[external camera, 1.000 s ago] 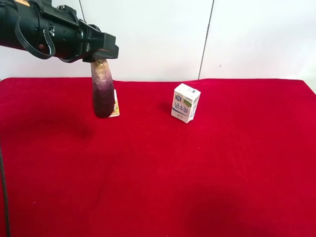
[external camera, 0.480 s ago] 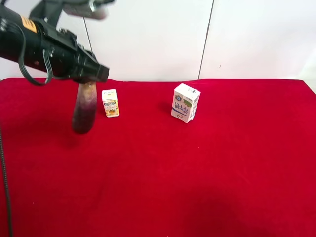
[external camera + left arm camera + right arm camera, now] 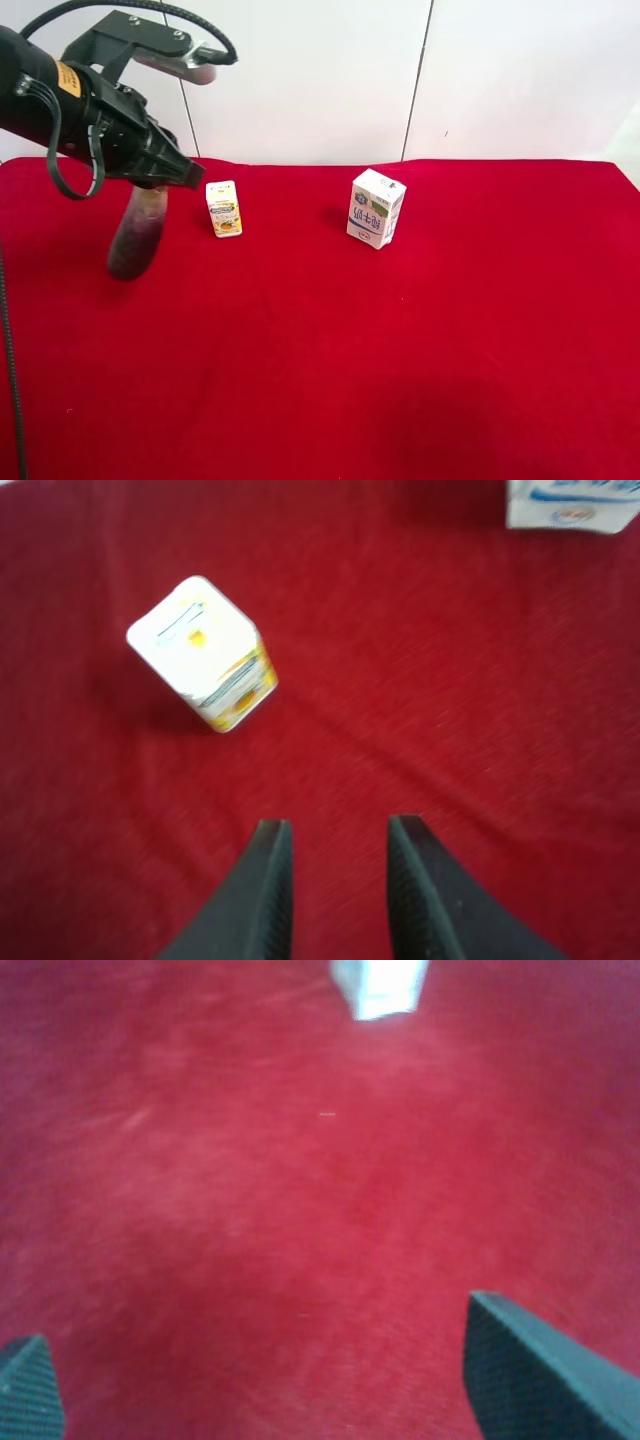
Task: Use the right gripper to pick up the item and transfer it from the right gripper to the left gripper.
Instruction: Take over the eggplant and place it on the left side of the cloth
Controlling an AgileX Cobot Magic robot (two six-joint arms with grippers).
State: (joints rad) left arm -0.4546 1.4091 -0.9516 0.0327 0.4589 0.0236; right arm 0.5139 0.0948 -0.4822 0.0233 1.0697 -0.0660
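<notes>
The eggplant [image 3: 133,238] has its top hidden by the left pincer [image 3: 160,183]; the white carton [image 3: 380,982] is blurred.

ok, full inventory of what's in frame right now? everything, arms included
long dark purple eggplant: 1, purple with a pale stem end, hanging stem-up from the left gripper, at the exterior high view's left
small yellow-white carton: 1, yellow and white, upright on the cloth, beside the eggplant
white milk carton: 1, white with blue-green print, upright on the cloth, near the back centre
red cloth: 1, red, covers the table
white wall: 1, white, panelled, behind the table
left arm: 1, black, looping black cable, exterior high view's left
left gripper: 1, black fingers, shut on the eggplant's stem end
right gripper: 1, black fingers, open, empty, over bare cloth
</notes>
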